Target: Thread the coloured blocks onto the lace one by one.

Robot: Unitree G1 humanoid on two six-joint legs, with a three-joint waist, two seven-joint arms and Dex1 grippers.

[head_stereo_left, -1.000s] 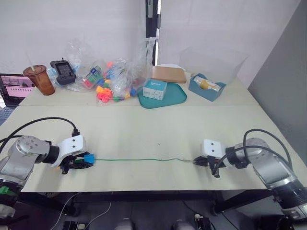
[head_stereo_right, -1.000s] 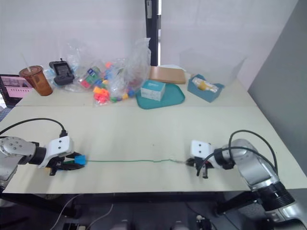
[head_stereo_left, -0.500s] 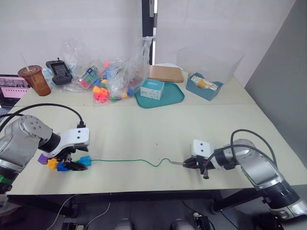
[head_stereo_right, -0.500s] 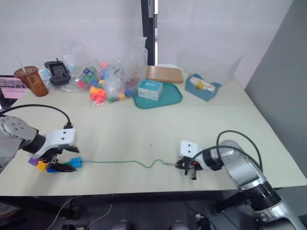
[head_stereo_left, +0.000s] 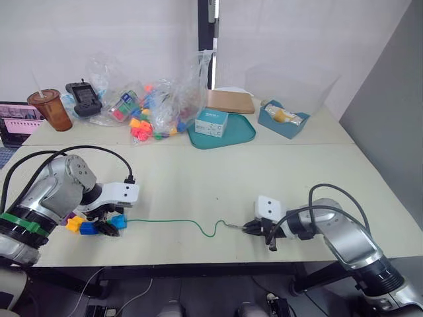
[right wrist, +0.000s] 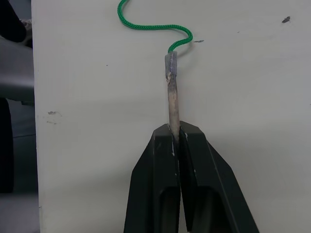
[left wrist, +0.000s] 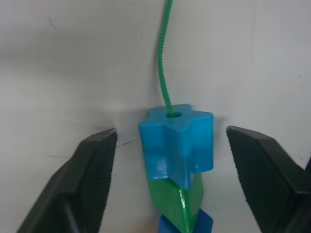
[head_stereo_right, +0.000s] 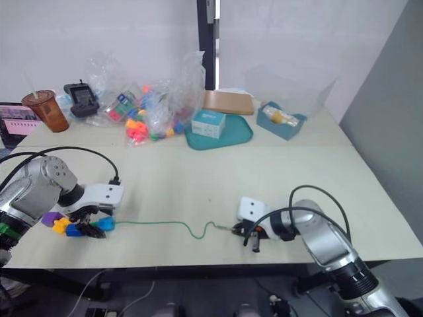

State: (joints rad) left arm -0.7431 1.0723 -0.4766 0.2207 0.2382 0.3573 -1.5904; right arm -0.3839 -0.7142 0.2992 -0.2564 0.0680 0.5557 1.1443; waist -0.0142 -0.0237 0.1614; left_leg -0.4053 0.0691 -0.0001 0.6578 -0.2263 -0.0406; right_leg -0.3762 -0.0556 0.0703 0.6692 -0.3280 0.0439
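Pale tabletop (head_stereo_left: 218,172) runs across the scene, with a white wall behind it and clutter along its far edge: a heap of toy pieces in clear bags (head_stereo_left: 155,109), a teal tray (head_stereo_left: 225,135), an iced drink (head_stereo_left: 47,109) and a blue box (head_stereo_left: 284,119). Near the front edge the lace (head_stereo_left: 172,222) lies across the table, wavy toward its right end. The right gripper (right wrist: 175,133) has its two fingers pinched together on the grey tip (right wrist: 172,92) of the lace, flat against the table. At the other end the coloured blocks (head_stereo_left: 92,226) sit bunched in a row on the lace: light blue (left wrist: 176,141) first, then green (left wrist: 177,201), dark blue (left wrist: 187,227), orange-yellow (head_stereo_left: 73,224) and purple (head_stereo_right: 47,218). The left gripper (left wrist: 175,165) straddles the light blue block with its fingers (left wrist: 92,165) spread wide, clear of it on both sides.
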